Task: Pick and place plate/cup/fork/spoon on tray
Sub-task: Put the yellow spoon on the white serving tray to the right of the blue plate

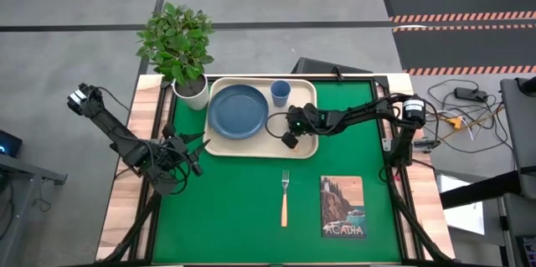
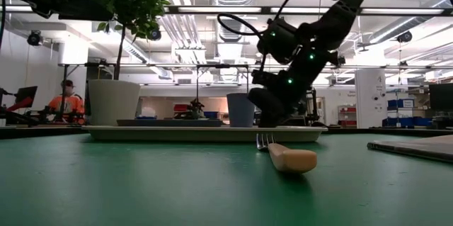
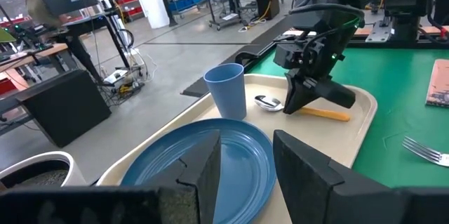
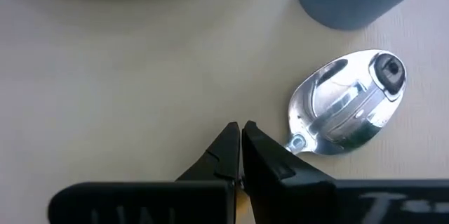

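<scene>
tray point(image 1: 219, 143): at the table's far side, left of centre
plate point(image 1: 237, 111): on the tray's left half
cup point(image 1: 280, 93): on the tray, far right corner, just beside the plate
spoon point(image 3: 269, 102): on the tray, near the cup, under the right gripper point(image 1: 291, 136)
fork point(image 1: 285, 195): on the mat, before the tray
picture card point(image 1: 342, 206): right of the fork
plant pot point(image 1: 192, 91): left of the tray's far corner
left gripper point(image 1: 194, 151): near the tray's left edge

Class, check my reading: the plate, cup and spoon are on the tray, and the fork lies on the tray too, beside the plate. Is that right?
Not quite. The fork lies on the green mat, off the tray, as the high view shows. The plate, cup and spoon are indeed on the tray.
</scene>
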You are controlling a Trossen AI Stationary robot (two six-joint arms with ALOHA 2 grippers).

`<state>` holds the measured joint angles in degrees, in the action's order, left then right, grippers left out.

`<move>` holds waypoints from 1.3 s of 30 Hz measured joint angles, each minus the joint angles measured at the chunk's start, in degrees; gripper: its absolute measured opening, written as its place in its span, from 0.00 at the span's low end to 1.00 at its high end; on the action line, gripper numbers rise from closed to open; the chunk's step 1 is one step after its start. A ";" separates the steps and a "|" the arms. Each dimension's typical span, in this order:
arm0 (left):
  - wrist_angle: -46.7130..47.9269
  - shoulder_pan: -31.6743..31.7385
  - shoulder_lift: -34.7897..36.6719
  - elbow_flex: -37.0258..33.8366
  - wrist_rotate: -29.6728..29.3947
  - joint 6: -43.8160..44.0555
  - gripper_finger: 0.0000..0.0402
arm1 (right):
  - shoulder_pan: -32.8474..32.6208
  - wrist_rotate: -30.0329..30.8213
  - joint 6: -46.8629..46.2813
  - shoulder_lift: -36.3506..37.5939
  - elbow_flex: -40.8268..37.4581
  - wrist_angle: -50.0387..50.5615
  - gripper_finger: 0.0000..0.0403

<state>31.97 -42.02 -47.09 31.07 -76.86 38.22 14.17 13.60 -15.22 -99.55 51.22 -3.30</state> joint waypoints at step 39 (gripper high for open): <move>0.01 0.00 0.00 0.00 0.00 -0.04 0.28 | 0.11 -7.50 0.23 4.66 0.22 9.02 0.02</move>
<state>31.97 -42.02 -47.09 31.07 -76.86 38.17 14.28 6.10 -14.98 -94.89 51.44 5.72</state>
